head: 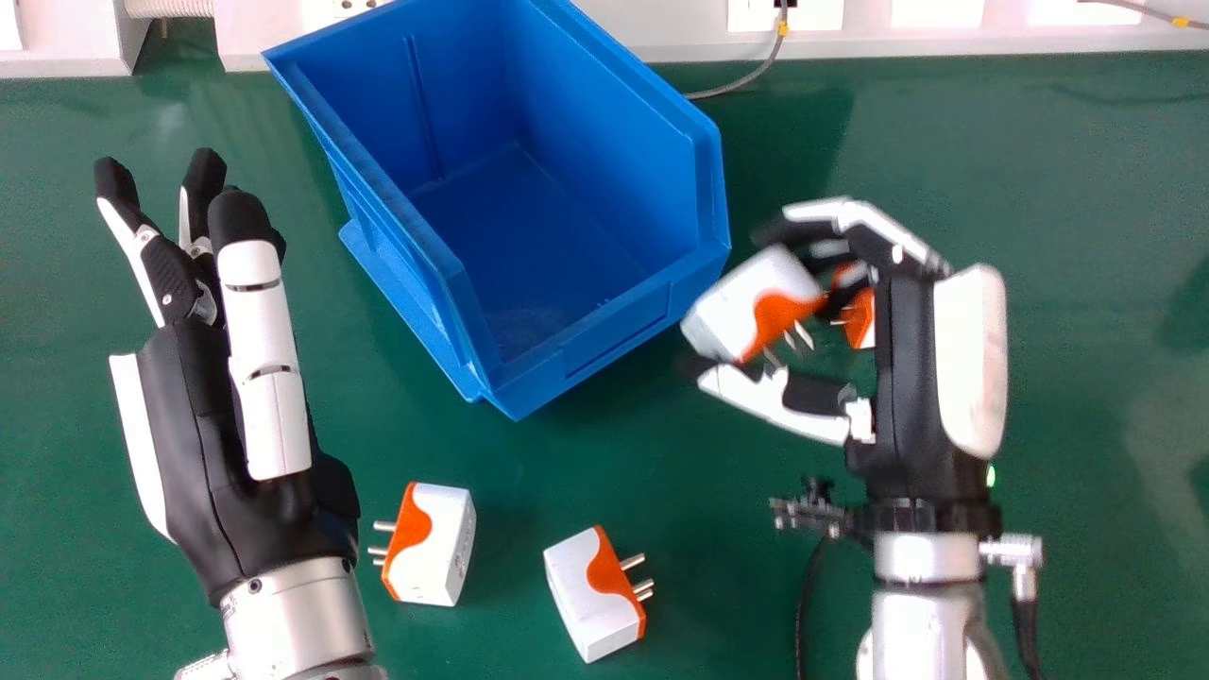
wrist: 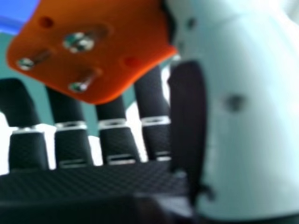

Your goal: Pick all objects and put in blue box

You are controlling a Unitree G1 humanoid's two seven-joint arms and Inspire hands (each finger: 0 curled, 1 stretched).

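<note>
Right hand (head: pixel 905 378), adapter (head: pixel 729 304) apparently between thumb and fingertips.

The robot's left hand (head: pixel 194 416) is black with long white plates and rounded black fingertips (head: pixel 238 215); its silver forearm (head: pixel 300 614) bears small screws. The right hand (head: pixel 902 378) matches, with a rounded white back plate (head: pixel 970 359), a cross-hatched black palm, a black wrist band (head: pixel 930 518), a tiny green light (head: pixel 991 475), a silver connector (head: pixel 1020 550) and dark cables (head: pixel 1028 628).
</note>
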